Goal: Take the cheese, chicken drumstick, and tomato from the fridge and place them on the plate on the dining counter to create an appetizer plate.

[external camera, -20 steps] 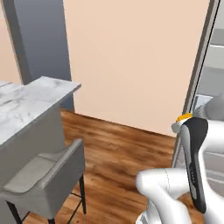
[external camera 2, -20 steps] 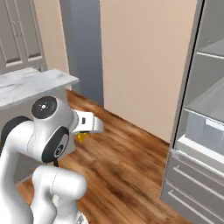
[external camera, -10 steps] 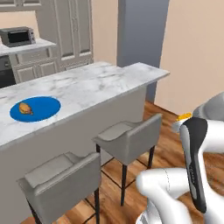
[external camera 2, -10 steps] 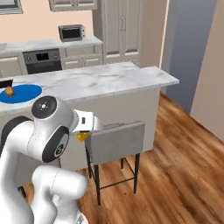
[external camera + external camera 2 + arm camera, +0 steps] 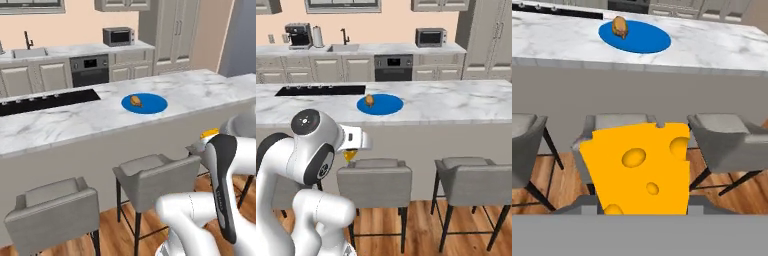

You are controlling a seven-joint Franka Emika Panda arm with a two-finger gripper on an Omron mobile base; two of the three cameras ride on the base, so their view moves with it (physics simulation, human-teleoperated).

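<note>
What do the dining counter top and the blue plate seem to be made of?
The dining counter top looks like polished marble or an imitation of it: white with soft grey veins. The plate looks like glazed ceramic or plastic: flat, even bright blue, with no pattern. The rendering leaves both open.

The white arm is folded up close to the robot's own body, with its big round elbow joint sticking up high. The hand points forward and a little down. The gripper [image 5: 643, 212] has its two jaws squeezed in tight on the cheese [image 5: 639, 167]. The cheese sits right between the jaws and sticks out well past their tips. From the side, a bit of cheese [image 5: 349, 155] hangs just under the jaws.
</note>
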